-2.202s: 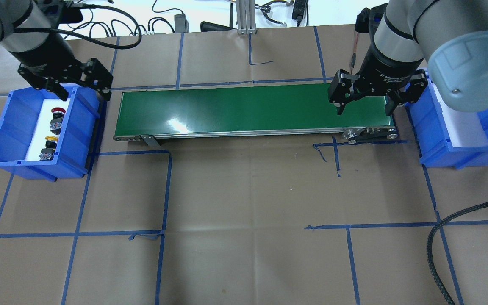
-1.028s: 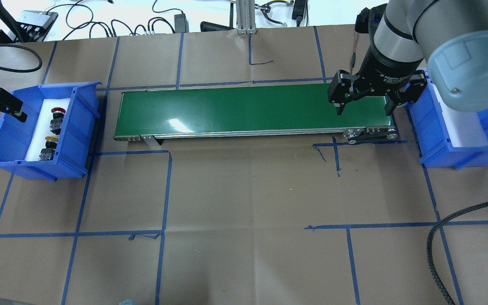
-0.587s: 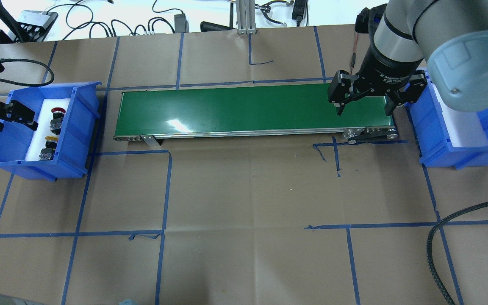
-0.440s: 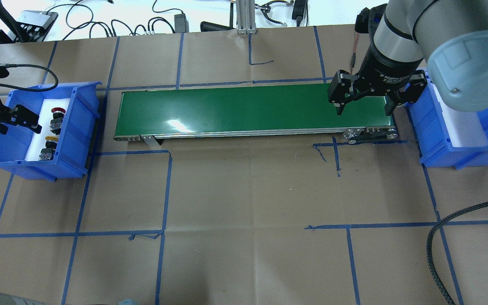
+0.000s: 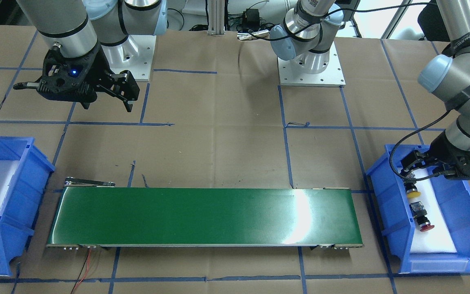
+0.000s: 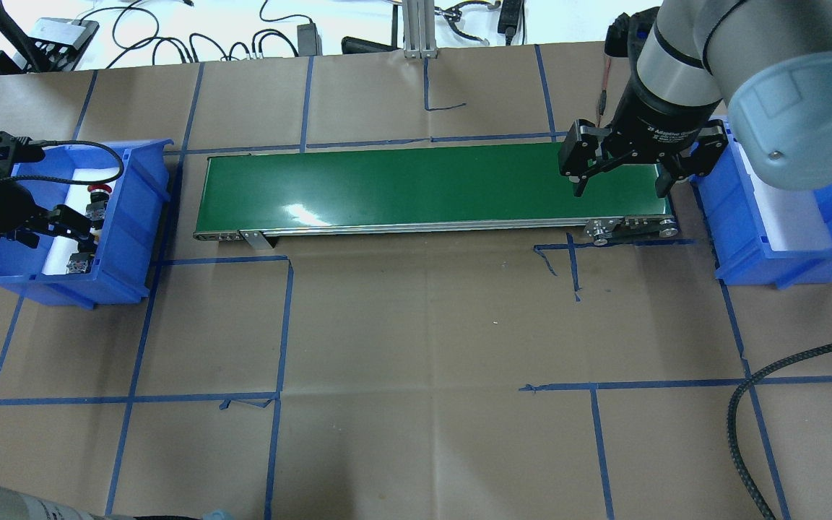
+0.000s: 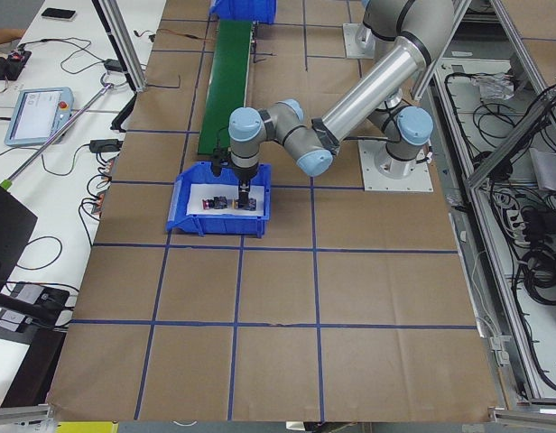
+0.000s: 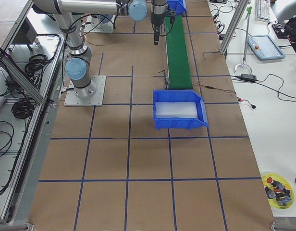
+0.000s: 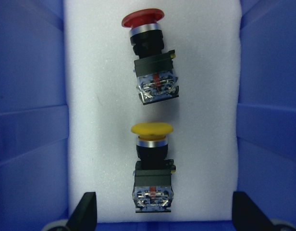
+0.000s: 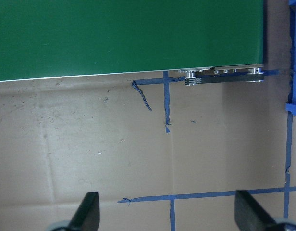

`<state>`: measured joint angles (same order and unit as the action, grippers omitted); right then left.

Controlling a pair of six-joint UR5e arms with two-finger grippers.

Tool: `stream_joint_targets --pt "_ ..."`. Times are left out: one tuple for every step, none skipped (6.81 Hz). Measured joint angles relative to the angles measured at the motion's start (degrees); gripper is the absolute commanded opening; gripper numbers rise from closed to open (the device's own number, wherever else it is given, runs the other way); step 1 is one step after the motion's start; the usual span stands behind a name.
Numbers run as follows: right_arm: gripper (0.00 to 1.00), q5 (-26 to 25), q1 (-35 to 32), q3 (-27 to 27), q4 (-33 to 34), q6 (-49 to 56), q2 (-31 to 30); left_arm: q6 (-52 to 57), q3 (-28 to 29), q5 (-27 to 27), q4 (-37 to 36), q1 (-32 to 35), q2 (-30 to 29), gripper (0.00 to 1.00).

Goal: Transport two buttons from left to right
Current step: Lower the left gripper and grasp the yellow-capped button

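Papered table (image 6: 416,325), left edge: left gripper (image 9: 167,214) spread wide, straddling the yellow button (image 9: 151,163), apparently for pickup; right gripper (image 6: 619,189) equally wide.

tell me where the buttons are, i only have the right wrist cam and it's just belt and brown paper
observer: both lie on their sides on white foam in the left bin, the red button and the yellow button
operator: is the left arm on one yet
observer: no, the left gripper is open over that bin, its fingertips either side of the yellow button's body, gripping nothing
operator: which way do the caps face
observer: both caps point away from the robot's base, and the red button lies farther out than the yellow button
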<state>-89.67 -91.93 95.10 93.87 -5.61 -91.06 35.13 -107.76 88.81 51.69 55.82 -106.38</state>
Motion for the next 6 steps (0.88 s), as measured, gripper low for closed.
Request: stream_joint_targets --pt "1.00 0.01 0.00 0.00 0.00 0.02 0.00 -0.04 -1.11 -0.03 -2.30 -0.01 -1.03 1.00" --pt "1.00 0.02 0.00 0.00 0.00 0.00 0.00 -0.06 -1.71 -0.03 -3.45 -0.01 -1.83 1.00" --pt "1.00 0.02 -0.02 0.02 0.00 -0.01 0.00 -0.06 -2.02 -0.02 -3.99 -0.01 -2.41 1.00" --pt "1.00 0.02 -0.06 0.05 0.00 -0.02 0.00 -0.05 -2.13 0.02 -4.53 -0.01 -3.05 1.00" --pt "1.00 0.02 -0.06 0.08 0.00 0.00 0.03 -0.03 -2.16 0.04 -5.35 -0.01 -3.78 1.00" --pt "1.00 0.02 -0.04 0.08 0.00 0.04 0.06 -0.03 -2.21 0.05 -6.00 0.00 -4.33 0.87"
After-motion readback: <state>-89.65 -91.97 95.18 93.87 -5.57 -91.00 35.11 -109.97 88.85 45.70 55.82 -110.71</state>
